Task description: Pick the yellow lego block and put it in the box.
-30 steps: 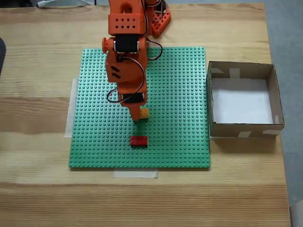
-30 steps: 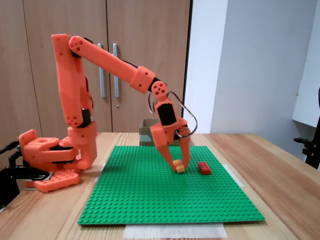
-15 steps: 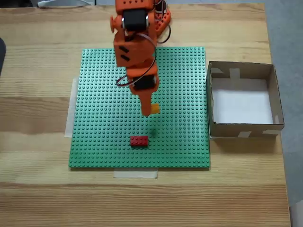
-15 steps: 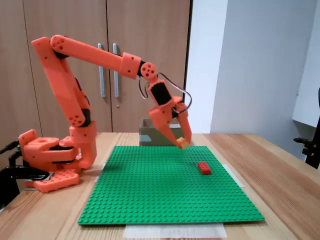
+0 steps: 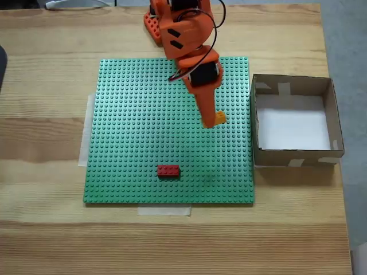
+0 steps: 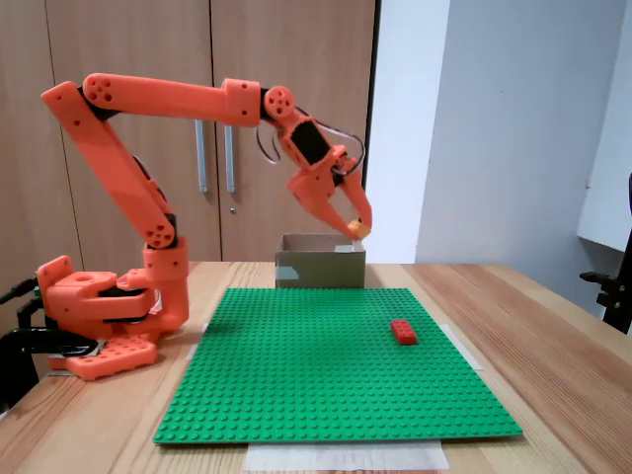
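**Yellow brick aloft, box waiting beside the baseplate**

Nearest the side camera lies the square green studded baseplate (image 6: pixel 336 360), taped onto the pale wooden counter (image 5: pixel 46 229). On the baseplate, toward its near edge, sits the small red rectangular lego brick (image 6: pixel 403 332), untouched, long side running along that edge in the top-down view (image 5: pixel 168 170).

Up above the baseplate now: the orange printed arm (image 6: pixel 158 99) reaches out and the gripper (image 6: pixel 357 229) points downward, its fingers (image 5: pixel 205 112) pinching the small yellow-orange lego block (image 6: pixel 360 231). The block is in the air, well clear of the studs, and from above it shows just beside the fingertips over the baseplate's box-side half (image 5: pixel 219 119). How its long axis sits in the pinch I cannot tell; too little of it peeks out.

Here's the relation that matters: in the top-down view the square brown cardboard box (image 5: pixel 255 123) stands just off the baseplate's right edge, and the held block hangs just short of that wall, not yet over the opening. From the side it looks higher than the box rim, so the carry seems to need a further sideways swing across the wall, then a release.

Farthest from the side camera, the box (image 6: pixel 318 274) stands beyond the baseplate's far edge. Its white floor (image 5: pixel 295 121) shows nothing inside; pale tape patches mark its walls.
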You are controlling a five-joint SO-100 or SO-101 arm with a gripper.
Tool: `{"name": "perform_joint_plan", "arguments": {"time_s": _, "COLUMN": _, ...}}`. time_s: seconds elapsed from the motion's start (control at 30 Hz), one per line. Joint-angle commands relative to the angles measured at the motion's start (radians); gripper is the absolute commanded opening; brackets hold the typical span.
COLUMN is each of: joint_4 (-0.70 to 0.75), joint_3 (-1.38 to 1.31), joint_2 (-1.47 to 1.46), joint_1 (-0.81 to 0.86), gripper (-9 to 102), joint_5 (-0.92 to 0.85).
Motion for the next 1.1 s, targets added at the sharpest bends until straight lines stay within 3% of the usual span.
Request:
{"name": "perform_joint_plan", "arguments": {"time_s": 0.0, "joint_4": 0.026, "joint_3": -0.112, "joint_2": 0.041, "joint_1": -0.043, "gripper": 2, "joint_5": 0.020}}
{"name": "perform_joint_plan", "arguments": {"time_s": 0.43, "joint_4": 0.069, "joint_3": -0.324, "joint_2": 0.023, "joint_1": -0.287, "gripper": 0, "joint_5": 0.100}}
{"name": "perform_joint_plan", "arguments": {"time_s": 1.07, "joint_4": 0.419, "joint_3": -0.982, "joint_2": -0.469, "joint_1": -0.466, "gripper": -1, "joint_5": 0.164}}
